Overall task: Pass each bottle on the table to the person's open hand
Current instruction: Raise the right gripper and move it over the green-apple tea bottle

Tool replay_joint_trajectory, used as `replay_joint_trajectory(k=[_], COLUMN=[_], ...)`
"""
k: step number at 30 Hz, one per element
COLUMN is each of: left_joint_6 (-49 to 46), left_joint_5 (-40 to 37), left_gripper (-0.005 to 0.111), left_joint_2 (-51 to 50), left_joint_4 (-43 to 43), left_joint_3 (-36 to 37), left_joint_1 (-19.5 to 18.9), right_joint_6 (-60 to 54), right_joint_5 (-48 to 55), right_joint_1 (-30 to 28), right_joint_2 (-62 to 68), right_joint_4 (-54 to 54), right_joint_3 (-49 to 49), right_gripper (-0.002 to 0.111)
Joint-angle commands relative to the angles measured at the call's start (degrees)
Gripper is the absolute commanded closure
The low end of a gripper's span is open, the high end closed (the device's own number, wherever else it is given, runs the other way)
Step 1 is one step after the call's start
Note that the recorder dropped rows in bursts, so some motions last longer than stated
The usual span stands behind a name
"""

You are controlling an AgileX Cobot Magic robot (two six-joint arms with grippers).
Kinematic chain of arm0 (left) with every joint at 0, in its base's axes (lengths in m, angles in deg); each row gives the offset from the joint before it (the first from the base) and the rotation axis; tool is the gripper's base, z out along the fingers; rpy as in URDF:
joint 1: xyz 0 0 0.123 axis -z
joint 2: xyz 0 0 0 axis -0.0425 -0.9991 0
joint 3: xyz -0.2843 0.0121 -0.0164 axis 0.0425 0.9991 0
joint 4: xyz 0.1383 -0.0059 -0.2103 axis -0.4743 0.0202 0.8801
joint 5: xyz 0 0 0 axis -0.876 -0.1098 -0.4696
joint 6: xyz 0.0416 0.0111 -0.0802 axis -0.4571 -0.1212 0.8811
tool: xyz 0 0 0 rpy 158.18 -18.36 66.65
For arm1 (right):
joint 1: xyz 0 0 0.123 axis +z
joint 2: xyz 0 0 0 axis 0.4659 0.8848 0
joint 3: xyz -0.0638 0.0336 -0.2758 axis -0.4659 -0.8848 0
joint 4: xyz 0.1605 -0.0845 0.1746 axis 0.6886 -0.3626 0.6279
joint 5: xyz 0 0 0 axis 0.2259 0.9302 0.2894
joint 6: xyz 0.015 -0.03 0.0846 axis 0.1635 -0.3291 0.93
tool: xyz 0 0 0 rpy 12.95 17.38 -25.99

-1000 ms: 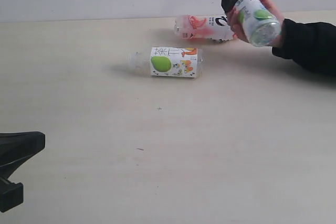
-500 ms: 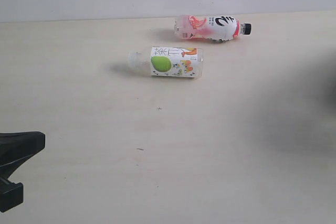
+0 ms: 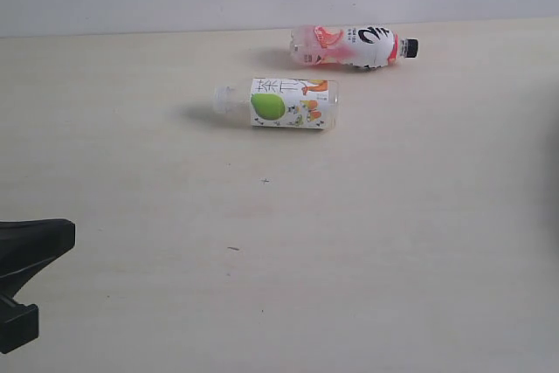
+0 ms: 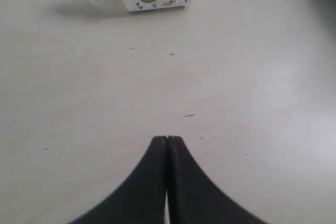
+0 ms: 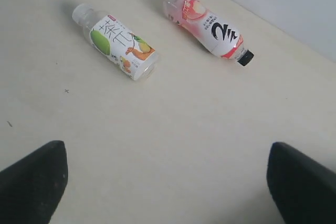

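Exterior view: hand and lime bottle gone; right gripper point(image 5: 165, 153) out of view, left gripper point(image 4: 167, 145) pressed together.

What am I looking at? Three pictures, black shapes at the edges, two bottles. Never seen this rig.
It is a robot with two arms, each ending in a pincer. One picture comes from a fixed camera off the arms. The other two come from cameras on the wrists, each looking out past its own pincer. The black pair in the left wrist view is the left pincer, fingers pressed together on nothing. The two black shapes far apart in the right wrist view are the right pincer, open and empty. On the table two bottles lie on their sides, apart from each other: the apple bottle and the pink bottle. Nothing is held, and no human hand is in view.
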Motion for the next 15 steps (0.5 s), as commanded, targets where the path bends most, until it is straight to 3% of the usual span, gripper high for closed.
replay_joint_trajectory(k=[1, 15], left_joint_6=[-0.3, -0.3], left_joint_5=[0.5, 0.5], left_gripper=[0.107, 0.107], left_joint_2=[0.2, 0.2], left_joint_4=[0.3, 0.3], left_joint_3=[0.2, 0.2], left_joint_1=[0.0, 0.0], right_joint_6=[-4.4, -23.6], right_joint_5=[-1.2, -5.4], right_joint_1=[0.1, 0.1], right_joint_2=[2.4, 13.0], right_joint_4=[0.1, 13.6], right_joint_3=[-0.4, -0.4], right_gripper=[0.012, 0.012])
